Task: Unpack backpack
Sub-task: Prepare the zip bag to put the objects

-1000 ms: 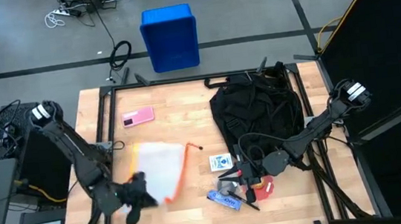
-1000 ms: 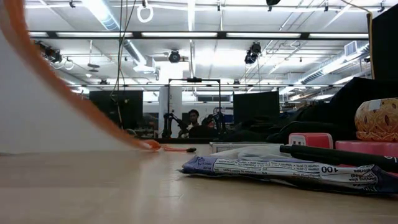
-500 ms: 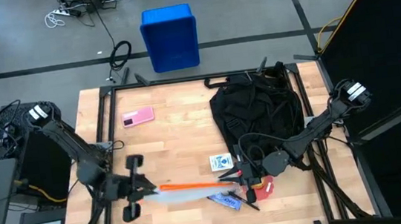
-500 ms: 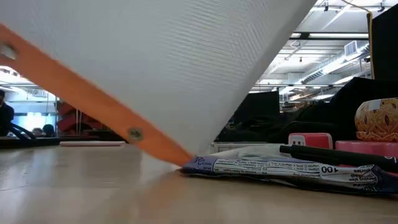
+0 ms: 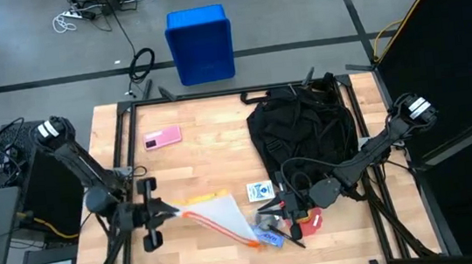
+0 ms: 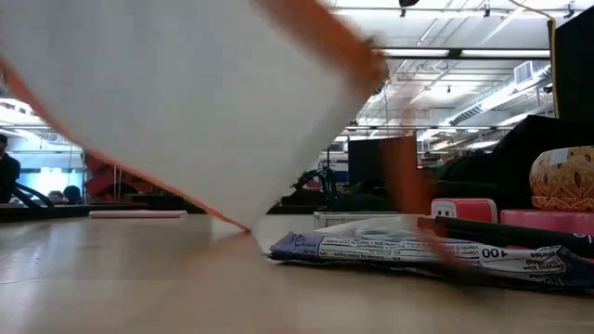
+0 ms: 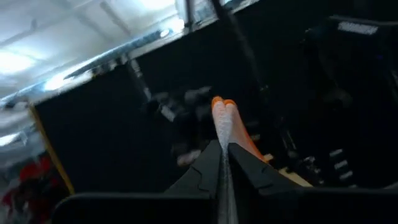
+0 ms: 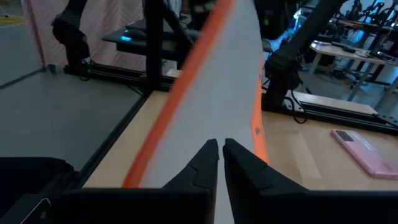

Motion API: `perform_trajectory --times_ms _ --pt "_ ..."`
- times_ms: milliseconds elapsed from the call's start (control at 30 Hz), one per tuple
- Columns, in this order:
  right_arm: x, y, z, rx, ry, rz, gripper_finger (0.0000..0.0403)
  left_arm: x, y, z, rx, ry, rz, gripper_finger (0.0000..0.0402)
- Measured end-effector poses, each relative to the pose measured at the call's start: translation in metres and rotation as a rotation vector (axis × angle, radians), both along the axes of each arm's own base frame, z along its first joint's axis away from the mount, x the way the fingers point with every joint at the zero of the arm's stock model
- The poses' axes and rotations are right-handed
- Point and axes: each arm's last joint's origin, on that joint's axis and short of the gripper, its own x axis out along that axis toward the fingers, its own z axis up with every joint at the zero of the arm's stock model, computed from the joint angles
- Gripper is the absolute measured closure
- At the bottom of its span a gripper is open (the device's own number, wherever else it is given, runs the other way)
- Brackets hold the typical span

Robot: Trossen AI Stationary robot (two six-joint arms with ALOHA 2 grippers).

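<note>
Backpack (image 5: 306,133) lies just behind your empty, clenched right gripper (image 5: 272,205), while your left gripper (image 5: 171,213) pinches the white pouch (image 5: 218,215) well away.

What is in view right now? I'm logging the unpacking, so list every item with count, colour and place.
backpack: one, black, right half of the table.
mesh pouch: one, white with orange trim, front centre, held by the left gripper.
phone: one, pink, back left.
card box: one, blue and white, beside the backpack.
snack packet: one, blue, front centre.
crate: one, blue, on the floor behind the table.
left gripper: shut on the pouch's edge, front left.
right gripper: shut, empty, front centre.
</note>
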Motion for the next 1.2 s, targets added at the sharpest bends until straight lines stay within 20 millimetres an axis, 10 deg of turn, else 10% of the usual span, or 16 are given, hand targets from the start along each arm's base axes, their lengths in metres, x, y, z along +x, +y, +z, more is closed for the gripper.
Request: perform_trajectory --times_ms 167,600,1200 --pt "0.0 0.0 0.0 0.009 0.001 -0.002 0.0402 -0.011 0.02 -0.032 -0.081 -0.021 0.033 0.0401" --pt "0.019 -0.019 -0.028 0.012 0.121 -0.094 0.0376 -0.008 0.025 -0.032 -0.148 -0.012 0.07 0.0401" --pt "0.037 -0.043 -0.053 0.002 0.226 -0.117 0.0188 -0.007 0.025 -0.032 -0.167 -0.01 0.07 0.0401"
